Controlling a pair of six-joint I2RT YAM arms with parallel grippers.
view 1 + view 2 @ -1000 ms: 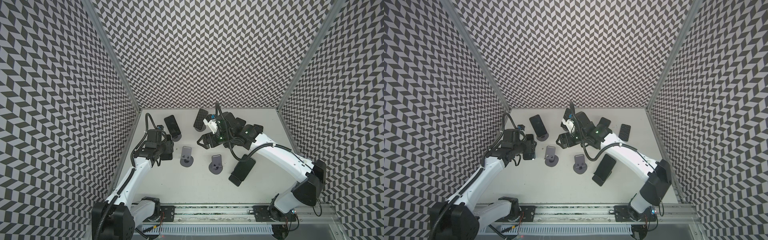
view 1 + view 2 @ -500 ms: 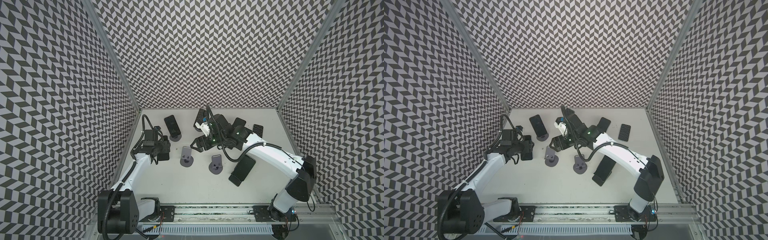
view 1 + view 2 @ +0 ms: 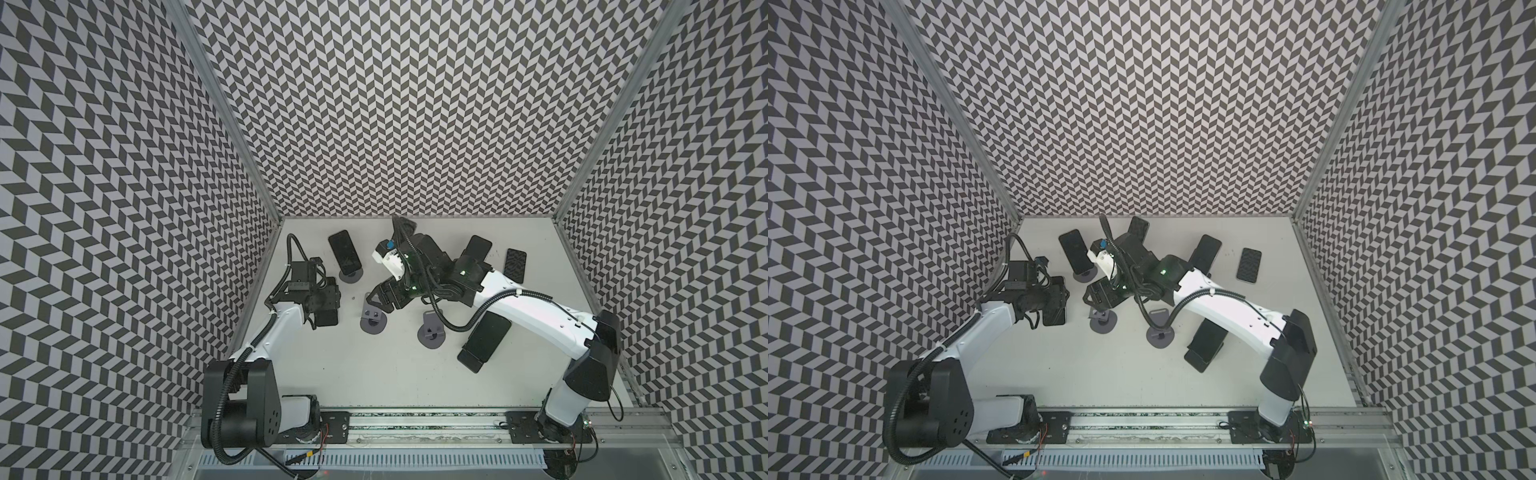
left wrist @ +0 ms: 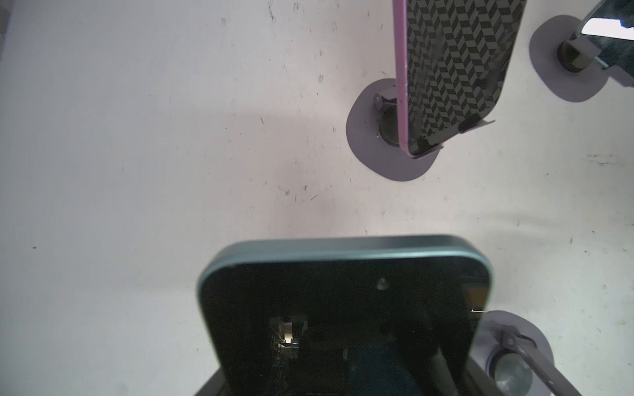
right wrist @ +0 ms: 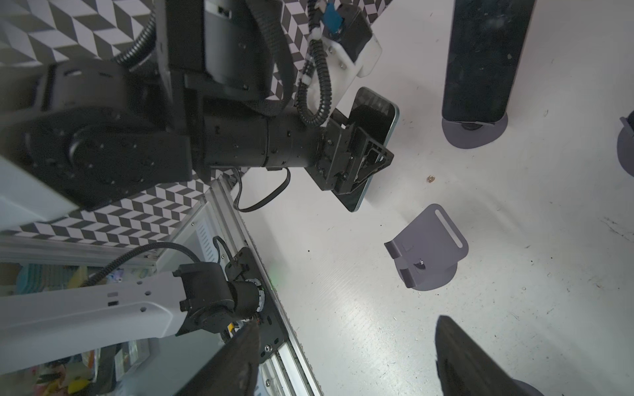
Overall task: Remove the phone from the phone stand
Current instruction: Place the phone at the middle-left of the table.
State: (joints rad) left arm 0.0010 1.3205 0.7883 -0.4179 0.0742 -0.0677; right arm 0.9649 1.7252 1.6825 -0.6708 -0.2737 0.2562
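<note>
My left gripper point(image 3: 323, 312) is shut on a dark teal-edged phone point(image 3: 328, 330) and holds it above the table near the left wall, apart from every stand. That phone point(image 4: 343, 308) fills the lower left wrist view and hides the fingers. The right wrist view shows the phone point(image 5: 375, 113) clamped in the left jaws. An empty grey phone stand point(image 3: 373, 322) stands just right of it. My right gripper point(image 3: 380, 300) hovers open over this stand point(image 5: 429, 250), with nothing between its fingertips point(image 5: 240, 363).
A pink-edged phone point(image 4: 449, 68) leans on a stand point(image 3: 350, 275) at the back left. More phones on stands sit behind the right arm point(image 3: 1138, 227) point(image 3: 478, 249). A second empty stand point(image 3: 432, 332), a flat phone point(image 3: 515, 266) and a big dark phone point(image 3: 484, 340) lie to the right.
The right arm has swung left until its gripper is over the empty stand, and its jaws have narrowed a little. The left gripper has come down a little, still holding the phone.
</note>
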